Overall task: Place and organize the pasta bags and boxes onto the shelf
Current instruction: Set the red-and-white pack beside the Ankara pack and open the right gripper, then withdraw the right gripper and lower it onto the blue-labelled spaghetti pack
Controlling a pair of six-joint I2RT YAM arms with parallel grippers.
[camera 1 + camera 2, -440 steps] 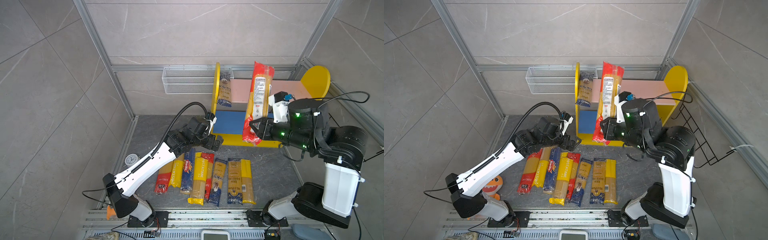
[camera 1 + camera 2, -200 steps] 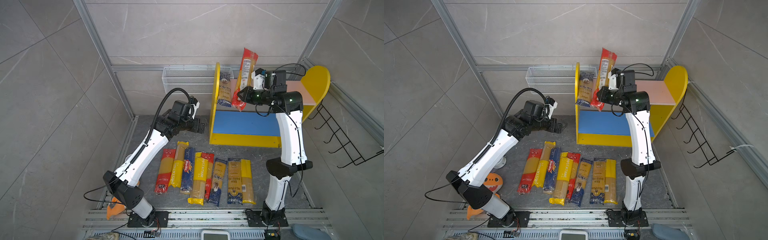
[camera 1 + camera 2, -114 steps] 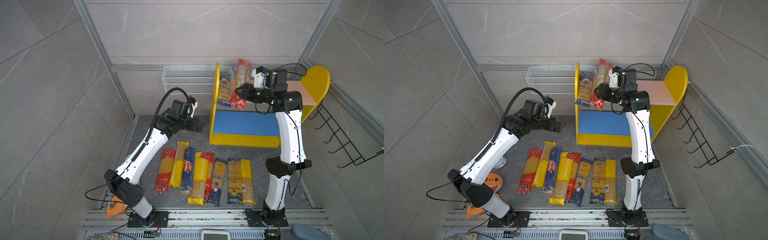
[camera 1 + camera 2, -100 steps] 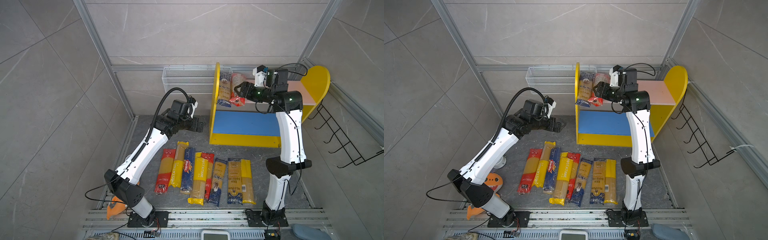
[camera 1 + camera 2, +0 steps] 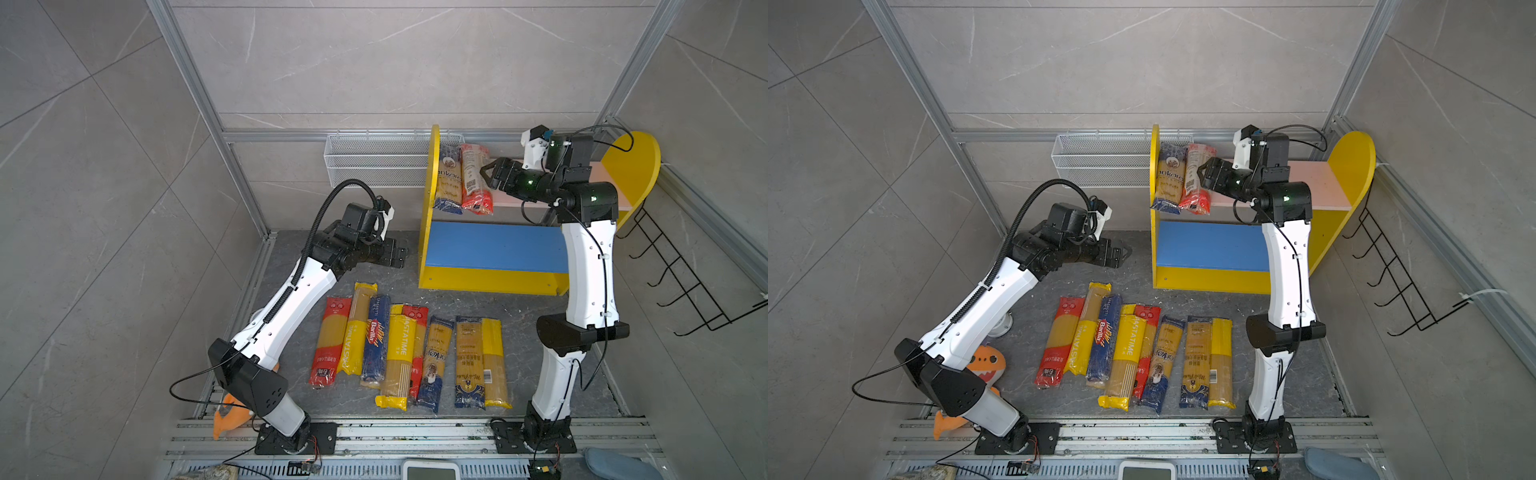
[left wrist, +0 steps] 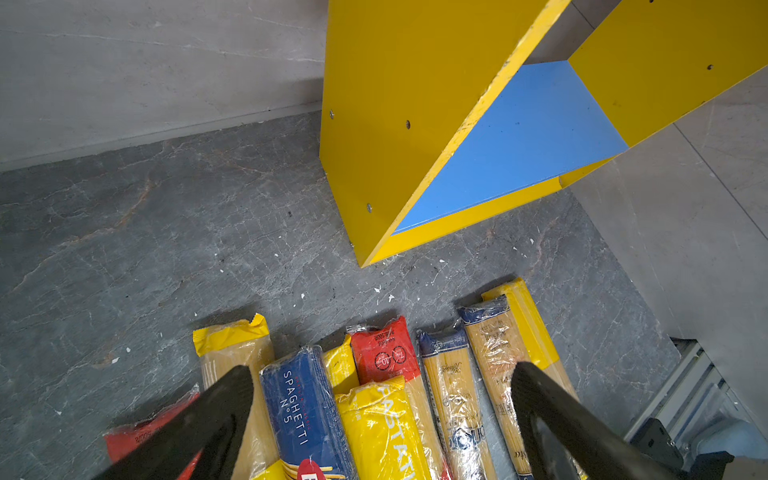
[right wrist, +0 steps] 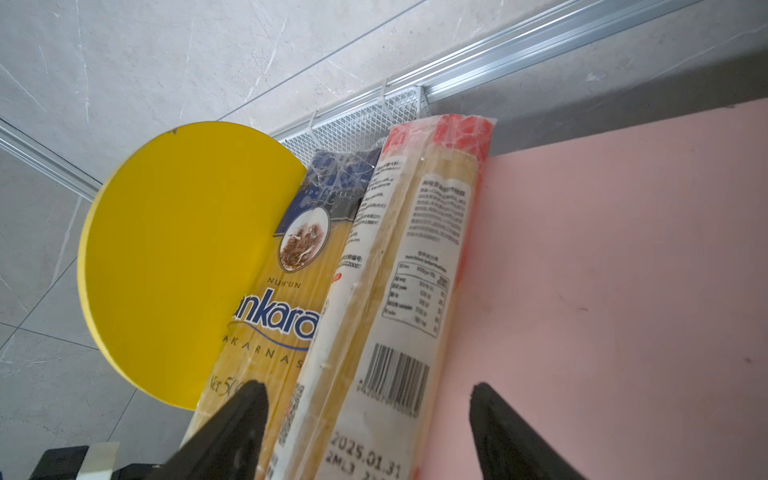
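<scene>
- Pasta packs (image 5: 401,345) are laid side by side in a row on the table (image 5: 457,299), at 6 o'clock of the shelf (image 5: 490,249); two more, a blue-ended pack (image 5: 448,178) and a red-ended pack (image 5: 473,178), are lodged at the 9 o'clock end of the pink upper board (image 7: 623,270).
- Each is judged light, stiff lengthwise, slippery in its film and brittle inside; mid-length is advised for a hold.
- The right tool (image 7: 365,390) is spread wide astride the red-ended pack, nothing gripped.
- The left tool (image 6: 382,370) is held wide open above the row, empty.
</scene>
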